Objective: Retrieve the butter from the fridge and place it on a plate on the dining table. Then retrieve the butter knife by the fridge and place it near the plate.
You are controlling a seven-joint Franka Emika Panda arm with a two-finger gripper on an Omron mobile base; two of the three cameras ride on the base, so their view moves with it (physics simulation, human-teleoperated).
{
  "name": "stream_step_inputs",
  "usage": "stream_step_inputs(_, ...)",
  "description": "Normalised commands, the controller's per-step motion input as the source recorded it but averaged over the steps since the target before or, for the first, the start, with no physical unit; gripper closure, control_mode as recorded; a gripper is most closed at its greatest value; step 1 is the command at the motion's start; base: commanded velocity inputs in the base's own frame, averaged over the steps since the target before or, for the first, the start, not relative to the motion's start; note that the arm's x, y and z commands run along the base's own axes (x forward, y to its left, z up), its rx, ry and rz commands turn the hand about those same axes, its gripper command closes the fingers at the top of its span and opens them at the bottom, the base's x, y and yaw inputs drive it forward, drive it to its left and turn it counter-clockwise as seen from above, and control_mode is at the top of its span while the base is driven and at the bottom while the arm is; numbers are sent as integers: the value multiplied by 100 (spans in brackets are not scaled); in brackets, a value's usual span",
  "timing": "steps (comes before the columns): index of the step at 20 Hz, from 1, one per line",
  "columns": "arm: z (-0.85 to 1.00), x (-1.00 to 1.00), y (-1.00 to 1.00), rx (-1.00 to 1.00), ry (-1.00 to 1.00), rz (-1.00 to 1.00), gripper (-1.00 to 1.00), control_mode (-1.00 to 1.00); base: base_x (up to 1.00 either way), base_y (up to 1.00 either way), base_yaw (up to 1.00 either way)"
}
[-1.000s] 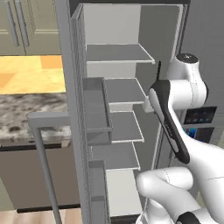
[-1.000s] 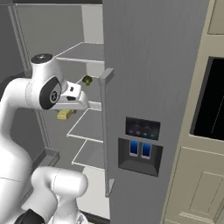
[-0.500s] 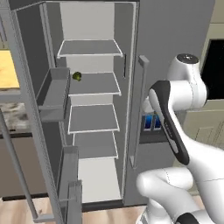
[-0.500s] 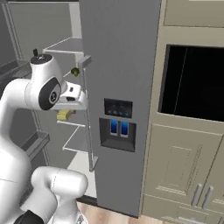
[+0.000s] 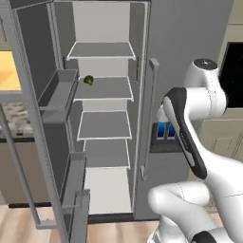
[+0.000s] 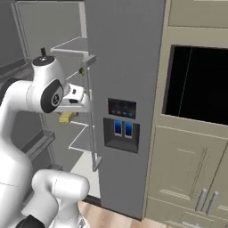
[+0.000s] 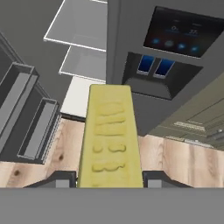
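My gripper [image 7: 110,183] clamps the butter [image 7: 110,138] at its near end, long axis straight out ahead; fridge [image 6: 127,67] close, plate unseen.

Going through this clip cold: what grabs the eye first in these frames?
The yellow butter jumps out, held between the gripper fingers in the hand view, above a wooden floor. Behind it stands the dark grey fridge, its left door swung wide open on pale shelves. A small dark green thing sits alone on the second shelf from the top.
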Motion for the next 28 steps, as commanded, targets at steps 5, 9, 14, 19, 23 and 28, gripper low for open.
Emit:
stream_step_inputs(5, 0, 0, 0, 0, 0, 0, 100, 100, -28, -39, 52)
stream_step_inputs(9, 0, 0, 0, 0, 0, 0, 100, 100, -75, -29, 59)
stream_step_inputs(14, 0, 0, 0, 0, 0, 0, 100, 100, -86, -6, 63)
stream_step_inputs(19, 0, 0, 0, 0, 0, 0, 100, 100, -24, 10, 79)
stream_step_inputs(23, 0, 0, 0, 0, 0, 0, 100, 100, -14, 0, 87)
stream_step_inputs(28, 0, 0, 0, 0, 0, 0, 100, 100, -24, 0, 80)
